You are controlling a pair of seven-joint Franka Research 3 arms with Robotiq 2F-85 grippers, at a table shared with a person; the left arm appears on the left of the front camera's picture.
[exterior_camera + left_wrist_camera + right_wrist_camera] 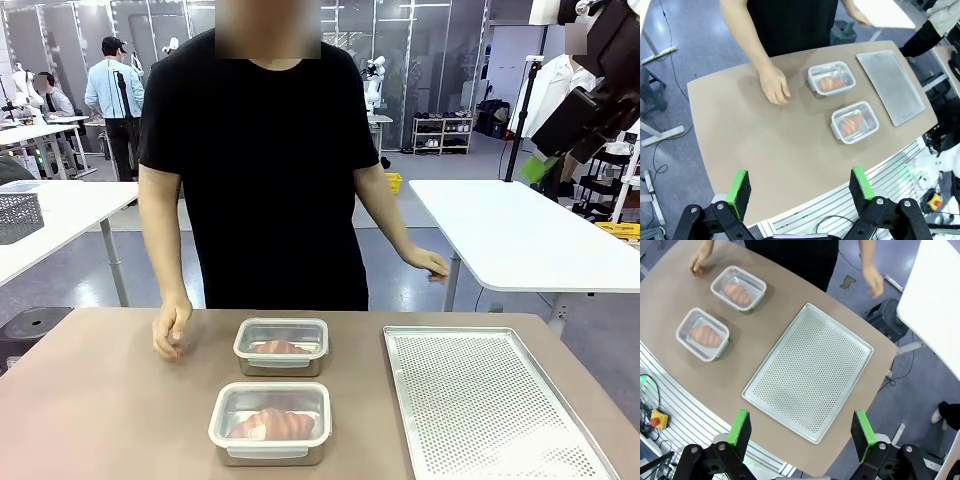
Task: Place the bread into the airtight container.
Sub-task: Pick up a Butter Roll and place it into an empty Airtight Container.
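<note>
Two clear containers stand on the worktop (110, 400), one behind the other. The near box (270, 423) and the far box (282, 346) each have one bread inside: the near bread (272, 424) and the far bread (279, 348). I cannot tell for sure whether lids are on them. So the bread seems to be where the task wants it already, and I judge the placing as done or almost done.

The tray (480, 400) lies to the right of the boxes, a little apart, and it is bare (probably the bread came from there). Its near corner is close to the worktop edge on the robot's side.

The left tool (799, 187) hangs high above the worktop with its pads wide apart, and it holds nothing. The right tool (801, 429) is also high, above the near edge of the tray, fully open and with nothing between the pads. High positions like these leave the worktop free for the person.

The person's one hand (171, 330) rests on the worktop left of the far box, near but not touching. The other hand (428, 262) is at the edge of a white table behind. The left half of the worktop gives free room for moving.
</note>
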